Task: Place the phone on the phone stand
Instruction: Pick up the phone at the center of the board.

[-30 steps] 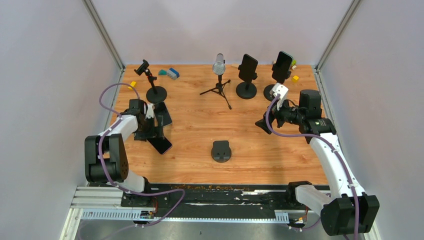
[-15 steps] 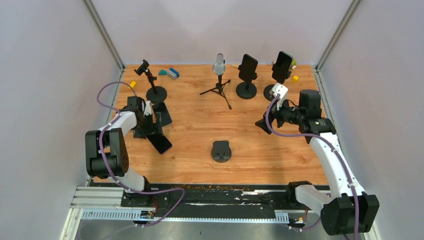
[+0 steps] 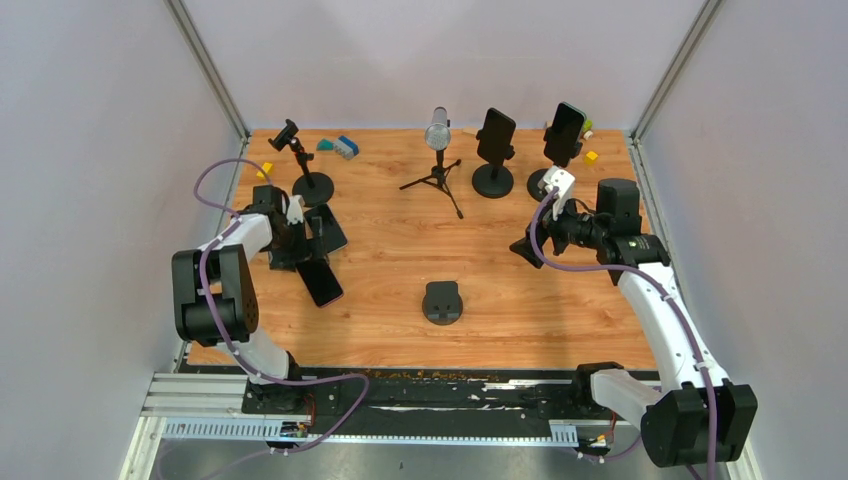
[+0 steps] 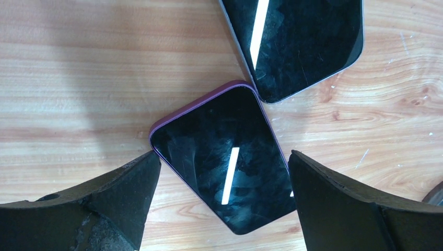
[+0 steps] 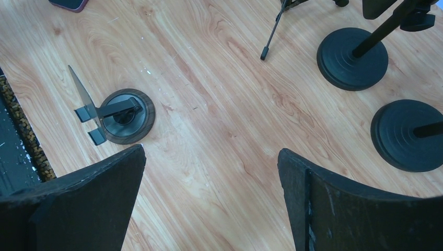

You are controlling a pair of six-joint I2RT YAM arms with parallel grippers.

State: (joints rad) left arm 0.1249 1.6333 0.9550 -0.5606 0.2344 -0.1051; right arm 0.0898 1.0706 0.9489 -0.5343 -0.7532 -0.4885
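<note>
Wood-grain tabletop [image 3: 400, 250], grey walls around.

Overhead: purple-edged phone [image 3: 322, 283] lies flat at left, left tool [image 3: 303, 250] over its far end. Phone stand [image 3: 443, 302] near centre, well apart. Right tool [image 3: 522, 248] hovers mid-right.

Left wrist: jaws spread wide, empty, either side of phone. Second phone [image 4: 303, 47] just beside its corner. Glass glossy, smudged, likely slippery; body thin, stiff, probably light. Best pinch across long edges, on coloured rim.

Right wrist: jaws spread, empty. Phone stand has round base, tilted plate, small lip.
</note>
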